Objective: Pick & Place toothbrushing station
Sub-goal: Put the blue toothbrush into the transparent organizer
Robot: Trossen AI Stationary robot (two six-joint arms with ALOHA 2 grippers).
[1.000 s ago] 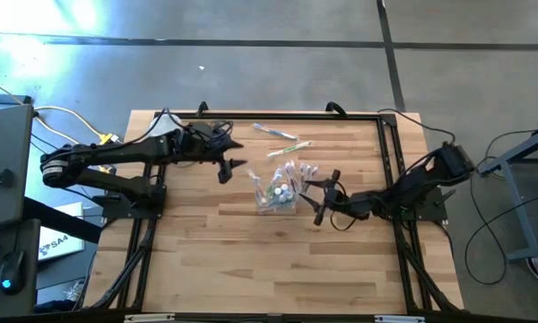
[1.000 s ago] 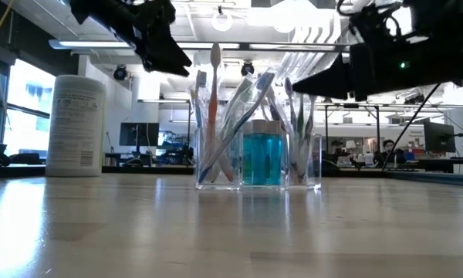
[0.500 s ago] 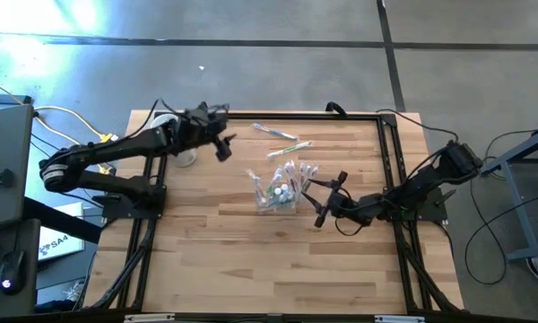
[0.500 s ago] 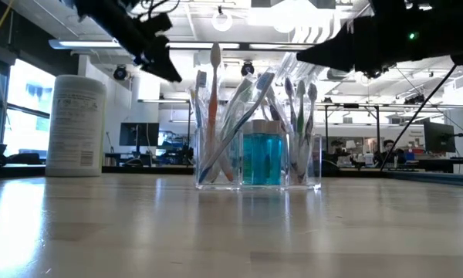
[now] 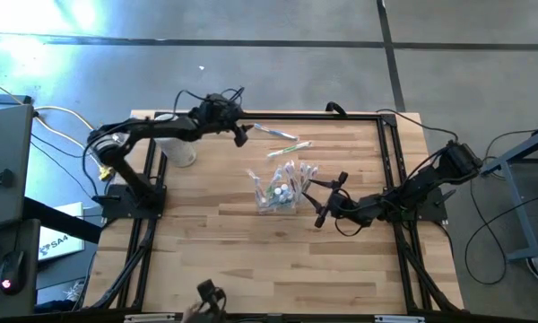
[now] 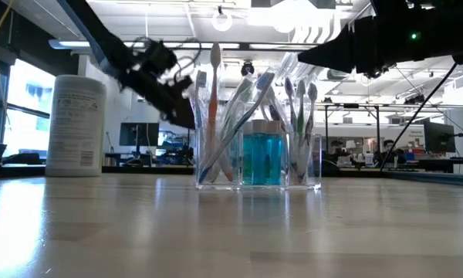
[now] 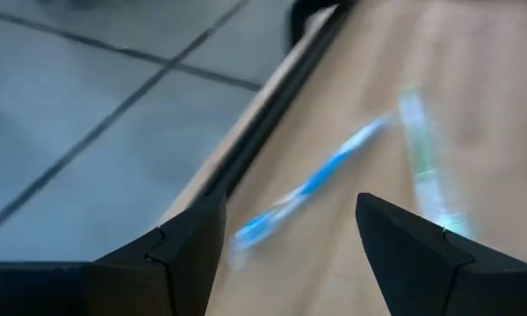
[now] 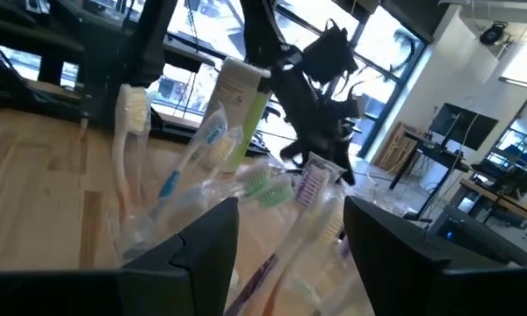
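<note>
The toothbrushing station (image 5: 278,190) is a clear plastic box standing on the wood in mid-table. It holds several toothbrushes and a blue bottle (image 6: 261,157). My right gripper (image 5: 327,199) hovers open just right of it and higher, its fingers pointing at the brush heads (image 8: 263,184) without touching them. My left gripper (image 5: 242,135) is open near the table's far edge, low over the wood. Two loose toothbrushes lie flat just ahead of its fingers: a blue one (image 7: 316,186) and a green-and-white one (image 7: 420,158).
A tall white cylindrical tub (image 5: 181,152) stands at the far left, beside my left arm. A black frame rail (image 5: 359,117) runs along the table's far and side edges. A small dark object (image 5: 211,294) shows at the near edge. Bare wood lies in front of the station.
My left gripper has swung from left of the station toward the table's far edge and sunk, tipping downward toward the loose toothbrushes. My right gripper has risen a little and rolled, then kept still. The station has not moved.
</note>
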